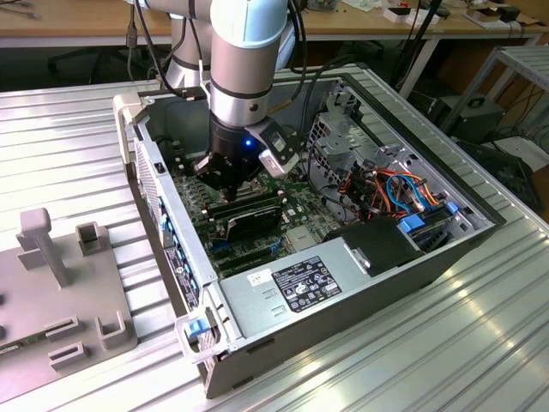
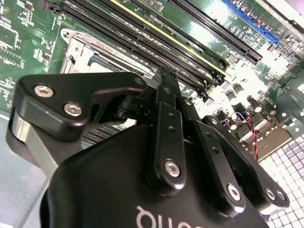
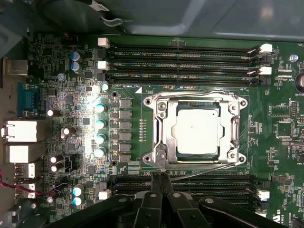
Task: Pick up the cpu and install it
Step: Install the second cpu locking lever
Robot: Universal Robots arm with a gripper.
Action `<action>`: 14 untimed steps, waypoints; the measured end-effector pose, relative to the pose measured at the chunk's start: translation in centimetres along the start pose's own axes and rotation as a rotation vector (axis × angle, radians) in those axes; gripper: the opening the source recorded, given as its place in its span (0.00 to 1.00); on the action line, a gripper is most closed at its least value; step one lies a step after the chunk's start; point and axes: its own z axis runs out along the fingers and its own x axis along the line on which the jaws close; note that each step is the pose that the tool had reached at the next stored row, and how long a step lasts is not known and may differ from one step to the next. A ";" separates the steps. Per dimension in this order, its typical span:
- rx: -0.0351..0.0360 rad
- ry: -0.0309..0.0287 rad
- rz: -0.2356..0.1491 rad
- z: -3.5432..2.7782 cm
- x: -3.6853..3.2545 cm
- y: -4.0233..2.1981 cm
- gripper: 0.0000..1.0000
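Aluminium, ribbed and pale, made up the table (image 1: 446,343) on which the open computer case (image 1: 171,215) lay on its side, so that its inside faced upward and could be reached from above. In the exterior view the case sat at the centre, with a grey holding fixture (image 1: 60,283) off toward eight o'clock on the table. The robot arm (image 1: 244,60) came down from twelve o'clock into the case's far half, well clear of the power supply (image 1: 300,287) at the case's six o'clock end.

Across the floor of the case lay the green motherboard (image 3: 71,71). The first wrist view looked straight down on it. Long black memory slots (image 3: 180,52) ran in banks along two opposite sides of the metal socket frame (image 3: 161,128).

The cpu (image 3: 197,130) lay flat inside that frame, with its silver-grey top facing up and squared to the opening. It looked seated in the socket rather than carried. I could not tell whether the frame was latched down over it.

The gripper (image 3: 160,176) hung just above the board beside the socket, over the nearer bank of slots. In both wrist views its fingers (image 2: 167,90) were pressed together with nothing between them, a clenched and empty pincer. From that I judged the chip was already released into place.
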 end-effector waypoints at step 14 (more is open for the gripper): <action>-0.0001 -0.0124 0.000 0.33 0.17 -0.17 0.11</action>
